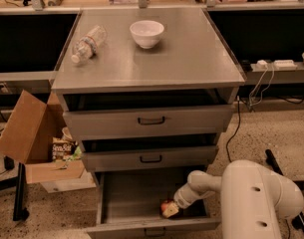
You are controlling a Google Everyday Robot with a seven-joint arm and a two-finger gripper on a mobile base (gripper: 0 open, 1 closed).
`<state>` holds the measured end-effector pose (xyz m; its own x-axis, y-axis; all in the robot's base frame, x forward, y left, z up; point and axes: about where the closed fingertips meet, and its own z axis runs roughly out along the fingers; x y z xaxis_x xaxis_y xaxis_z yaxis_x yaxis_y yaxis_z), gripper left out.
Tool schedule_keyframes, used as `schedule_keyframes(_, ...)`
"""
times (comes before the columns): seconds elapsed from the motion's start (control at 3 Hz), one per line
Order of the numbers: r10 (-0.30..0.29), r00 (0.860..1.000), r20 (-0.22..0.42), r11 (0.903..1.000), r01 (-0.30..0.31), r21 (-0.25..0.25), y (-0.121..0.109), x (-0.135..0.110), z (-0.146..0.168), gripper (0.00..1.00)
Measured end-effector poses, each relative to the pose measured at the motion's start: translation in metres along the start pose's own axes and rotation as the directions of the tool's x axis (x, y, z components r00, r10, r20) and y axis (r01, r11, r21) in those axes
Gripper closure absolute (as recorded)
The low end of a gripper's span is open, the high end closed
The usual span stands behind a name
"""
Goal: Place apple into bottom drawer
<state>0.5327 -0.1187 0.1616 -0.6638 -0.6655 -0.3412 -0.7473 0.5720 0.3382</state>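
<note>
The bottom drawer [126, 195] is pulled wide open at the foot of the grey cabinet and shows a plain grey floor. The red-orange apple [165, 205] is down inside it near the front right. My gripper [170, 209] reaches into the drawer from the right on a white arm [206, 183] and sits right against the apple, at floor level.
The two upper drawers [150, 119] stand slightly open above. On the cabinet top [191, 54] sit a white bowl [147, 33] and a lying plastic bottle [87, 43]. An open cardboard box [34, 138] stands left of the cabinet. Cables run along the floor at right.
</note>
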Motion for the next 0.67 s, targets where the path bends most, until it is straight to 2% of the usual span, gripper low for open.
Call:
schedule_keyframes(0.33, 0.031, 0.998, 0.051, 0.9973, -0.028, -0.068, -0.001, 0.004, 0.006, 0.0)
schedule_keyframes(0.67, 0.059, 0.988, 0.143, 0.9887, -0.038, -0.145, -0.005, 0.001, -0.004, 0.0)
